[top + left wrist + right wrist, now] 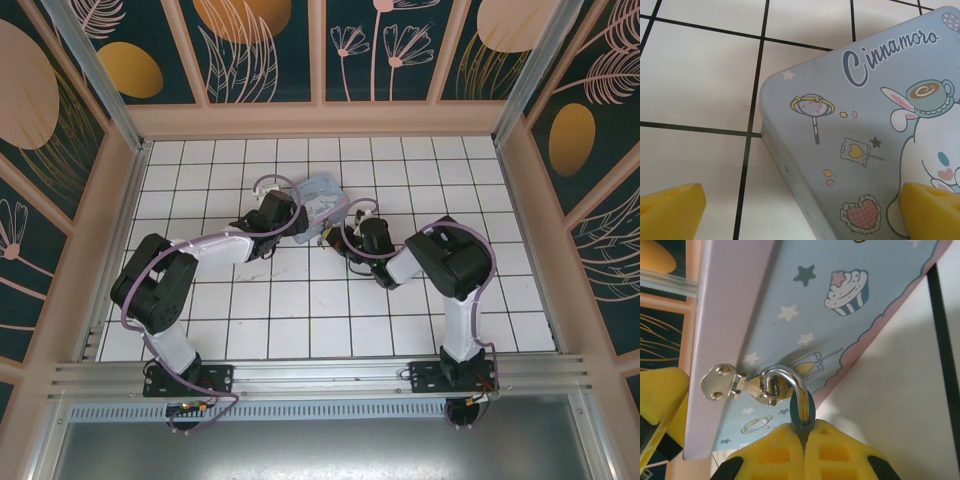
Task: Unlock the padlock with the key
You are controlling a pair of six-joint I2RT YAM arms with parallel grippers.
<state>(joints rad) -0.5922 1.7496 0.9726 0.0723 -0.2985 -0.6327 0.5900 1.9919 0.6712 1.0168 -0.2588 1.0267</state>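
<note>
Evidently the padlock (802,409) is hanging from the hasp (722,382) of the box (805,300), with the right fingers (767,452) pinching its body at six o'clock, probably steadying it for unlocking. Left fingers (670,210) are hovering wide over the lid (850,130).

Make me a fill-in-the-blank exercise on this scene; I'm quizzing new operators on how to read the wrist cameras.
1. The right gripper is pinched shut on the body of the ____.
2. The padlock's shackle hooks through the metal hasp of the cartoon-printed ____.
3. The left gripper hovers over the box lid with its jaws ____.
4. The fingertip pads of both grippers are coloured ____.

Missing words: padlock; box; open; yellow.
</note>
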